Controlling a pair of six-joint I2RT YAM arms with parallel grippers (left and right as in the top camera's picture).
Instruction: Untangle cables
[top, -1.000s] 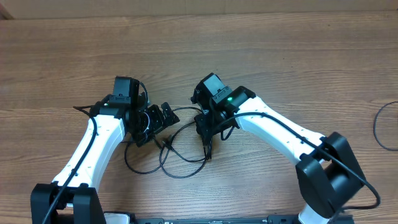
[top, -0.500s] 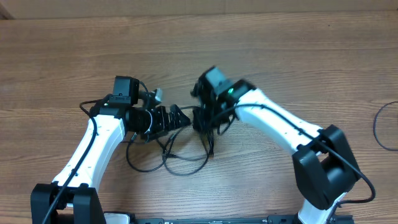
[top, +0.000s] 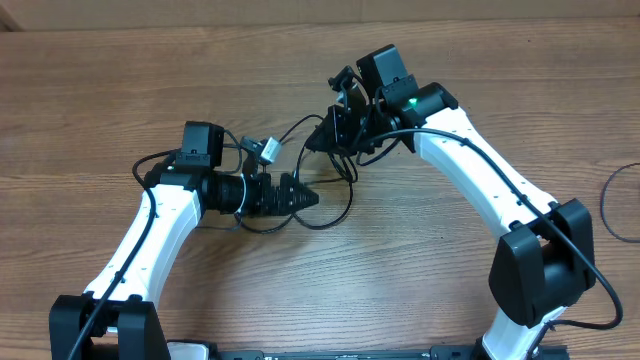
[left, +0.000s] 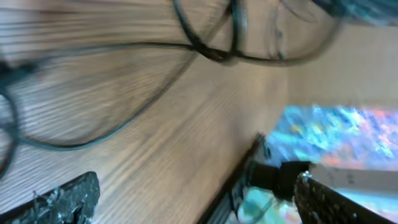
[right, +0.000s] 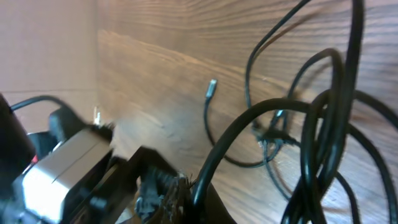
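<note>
Thin black cables (top: 350, 190) lie in loops on the wooden table between the two arms. My right gripper (top: 332, 135) is shut on one strand, which curves slackly out of its closed jaws in the right wrist view (right: 249, 124). More loops hang beside it, and a small metallic plug tip (right: 212, 87) rests on the wood. A light wrist camera shows on the left arm. My left gripper (top: 302, 196) points right, just left of the loops, open and holding nothing. In the left wrist view its fingers (left: 68, 199) stand far apart, with crossing cables (left: 211, 53) ahead.
Another black cord (top: 612, 205) curves in at the table's right edge. The table's front edge and the arm bases lie near the bottom of the overhead view. Bare wood stretches behind and to both sides of the arms.
My right gripper has closed on a cable and moved up and away toward the far side, dragging the loops with it. My left gripper has swung to point right.
</note>
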